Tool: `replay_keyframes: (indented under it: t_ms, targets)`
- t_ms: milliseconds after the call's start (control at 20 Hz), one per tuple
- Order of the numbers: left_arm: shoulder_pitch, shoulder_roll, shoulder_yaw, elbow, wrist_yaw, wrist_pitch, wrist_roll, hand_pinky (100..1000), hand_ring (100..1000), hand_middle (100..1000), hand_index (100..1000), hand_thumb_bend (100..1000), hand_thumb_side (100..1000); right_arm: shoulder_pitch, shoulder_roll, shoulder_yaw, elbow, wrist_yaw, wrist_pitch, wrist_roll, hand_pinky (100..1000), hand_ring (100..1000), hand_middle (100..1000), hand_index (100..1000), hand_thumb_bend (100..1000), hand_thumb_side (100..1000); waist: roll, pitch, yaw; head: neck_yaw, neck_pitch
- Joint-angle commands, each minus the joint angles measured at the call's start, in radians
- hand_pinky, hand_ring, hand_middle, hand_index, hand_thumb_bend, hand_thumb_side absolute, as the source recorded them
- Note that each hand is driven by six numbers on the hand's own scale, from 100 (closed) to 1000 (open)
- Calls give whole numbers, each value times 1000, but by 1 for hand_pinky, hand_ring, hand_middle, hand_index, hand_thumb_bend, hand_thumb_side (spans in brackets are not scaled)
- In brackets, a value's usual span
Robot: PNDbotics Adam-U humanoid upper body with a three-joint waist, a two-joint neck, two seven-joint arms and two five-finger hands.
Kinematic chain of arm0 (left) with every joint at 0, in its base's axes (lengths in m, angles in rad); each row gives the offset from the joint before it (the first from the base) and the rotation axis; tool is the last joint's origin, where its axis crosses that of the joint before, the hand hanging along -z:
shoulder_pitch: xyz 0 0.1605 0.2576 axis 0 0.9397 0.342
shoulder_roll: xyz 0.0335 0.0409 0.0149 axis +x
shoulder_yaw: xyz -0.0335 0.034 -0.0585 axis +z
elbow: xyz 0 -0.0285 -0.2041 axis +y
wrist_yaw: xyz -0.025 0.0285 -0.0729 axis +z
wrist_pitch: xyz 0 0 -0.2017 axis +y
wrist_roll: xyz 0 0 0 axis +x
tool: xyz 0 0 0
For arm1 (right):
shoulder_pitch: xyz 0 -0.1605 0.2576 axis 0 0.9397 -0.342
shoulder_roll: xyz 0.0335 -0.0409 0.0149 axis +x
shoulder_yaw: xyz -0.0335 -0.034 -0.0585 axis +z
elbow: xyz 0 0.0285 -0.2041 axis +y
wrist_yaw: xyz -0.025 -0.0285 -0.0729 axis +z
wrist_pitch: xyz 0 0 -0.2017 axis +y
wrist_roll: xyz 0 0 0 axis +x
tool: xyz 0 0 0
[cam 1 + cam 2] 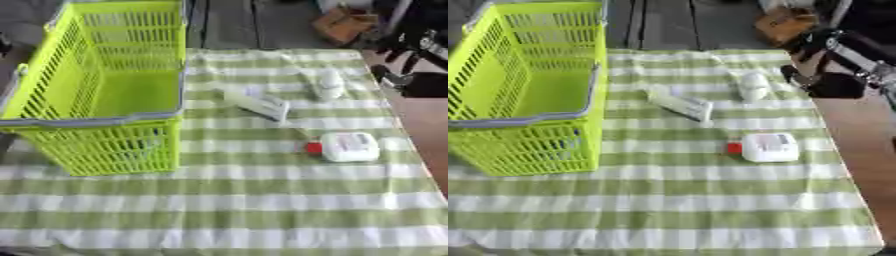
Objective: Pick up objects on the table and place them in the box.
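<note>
A lime-green mesh basket (96,90) with a grey rim stands on the left of the checked tablecloth, and I see nothing inside it. To its right lies a white oblong pack (255,103), set at an angle. A small white bottle (330,84) stands further back. A white bottle with a red cap (348,147) lies on its side nearer to me, cap pointing left. My right hand (826,75) hangs past the table's right edge at the back, level with the small bottle, open and holding nothing. My left hand does not show.
The green-and-white cloth (227,210) covers the table, and its near half carries nothing. A brown wooden strip (855,165) runs along the right edge. A brown cardboard piece (343,22) lies on the floor beyond the table.
</note>
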Motion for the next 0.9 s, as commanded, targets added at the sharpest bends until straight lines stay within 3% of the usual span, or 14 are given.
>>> replay_keyframes:
  t_ms: [50,700,750,900]
  targets:
    - [-6,15,2,-20,-3,-1,-3,710,876,864,808,291,877,-11,-31,-13,-18,-8,-2,1,532,727,761,891,291,531,1,-10,0,-3,-2]
    - [-7,12,-1,-20,-4,0,-5,711,878,863,807,292,880,-9,-22,-17,-31,-35,-11,-30,517,717,750,885,272,537,-3,-3,0,-13,-3]
    - [-7,12,0,-20,-4,0,-4,710,878,863,807,292,880,-10,-19,-22,-37,-41,-12,-51,484,689,716,860,212,547,-3,-3,0,-15,-4]
    - [-6,9,-1,-20,-3,2,-5,710,879,863,807,292,882,-3,-12,-27,-56,-61,-7,-170,462,666,698,848,204,549,-3,-2,1,-17,-3]
